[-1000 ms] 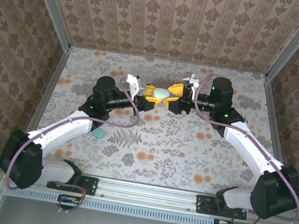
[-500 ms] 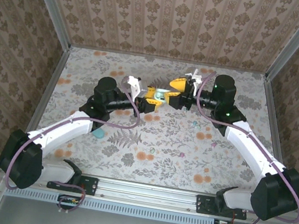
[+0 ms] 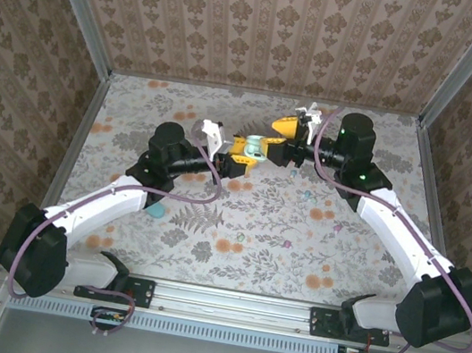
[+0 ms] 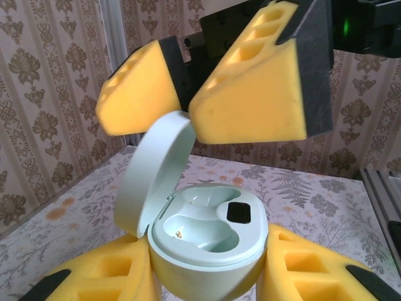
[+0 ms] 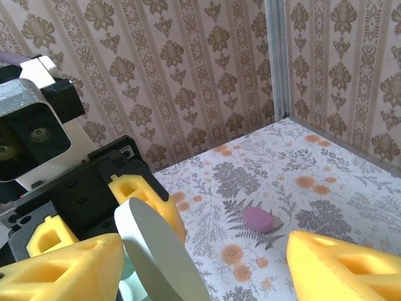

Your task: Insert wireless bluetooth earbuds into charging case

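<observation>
Two wells face up in the open charging case (image 4: 207,241), which is clamped between the jaws of the left gripper (image 4: 203,279), its lid (image 4: 153,169) tipped back. Just over that lid hangs the right gripper (image 4: 186,100), jaws apart and empty. A small teal piece (image 3: 309,191), maybe an earbud, lies on the counter (image 3: 236,231) beneath the left arm, the nearer arm, so that one likely drops for it.
</observation>
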Controlling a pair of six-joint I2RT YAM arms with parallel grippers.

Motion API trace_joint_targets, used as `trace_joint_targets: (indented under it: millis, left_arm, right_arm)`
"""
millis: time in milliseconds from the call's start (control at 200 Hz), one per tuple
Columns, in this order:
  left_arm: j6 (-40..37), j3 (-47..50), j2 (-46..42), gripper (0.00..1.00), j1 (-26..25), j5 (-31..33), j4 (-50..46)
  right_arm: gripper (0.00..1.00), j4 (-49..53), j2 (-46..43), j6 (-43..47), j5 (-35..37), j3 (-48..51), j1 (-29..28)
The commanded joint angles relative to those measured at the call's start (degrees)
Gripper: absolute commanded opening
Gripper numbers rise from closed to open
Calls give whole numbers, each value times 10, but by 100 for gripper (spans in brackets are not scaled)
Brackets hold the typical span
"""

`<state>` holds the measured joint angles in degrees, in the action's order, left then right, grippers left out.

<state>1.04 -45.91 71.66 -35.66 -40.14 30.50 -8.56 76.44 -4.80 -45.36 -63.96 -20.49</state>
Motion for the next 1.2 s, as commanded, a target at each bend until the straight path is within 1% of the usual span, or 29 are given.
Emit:
trace_joint_targets:
  millis: [0,120,255,365,520,635,740,820,1045,1195]
  left_arm:
    - [23,8,8,34,-4,18,31]
    - [30,11,9,34,-4,22,42]
    - [36,11,9,34,-4,24,50]
    - [37,9,8,34,-3,9,54]
    - [26,0,5,34,-3,-24,38]
    - [17,-8,4,34,-3,-44,15]
    - [16,-10,3,34,-3,-50,13]
    - [14,-11,2,34,-3,-52,13]
    - [9,-15,0,34,-3,-64,6]
    - [4,-15,-4,35,-3,-65,0]
  right_arm:
    - [71,29,-24,-7,-5,-19,2]
    - [71,44,-29,6,-14,-15,2]
    - [71,81,-25,50,-50,-19,2]
    - [72,84,-34,127,-79,4,2]
    - [69,85,-48,264,-96,39,3]
    - [68,82,-50,293,-75,41,3]
    - [65,135,-37,348,-99,18,2]
    - [61,150,-28,355,-106,7,2]
    - [59,158,-6,355,-120,-12,3]
    - [54,161,5,349,-125,-23,2]
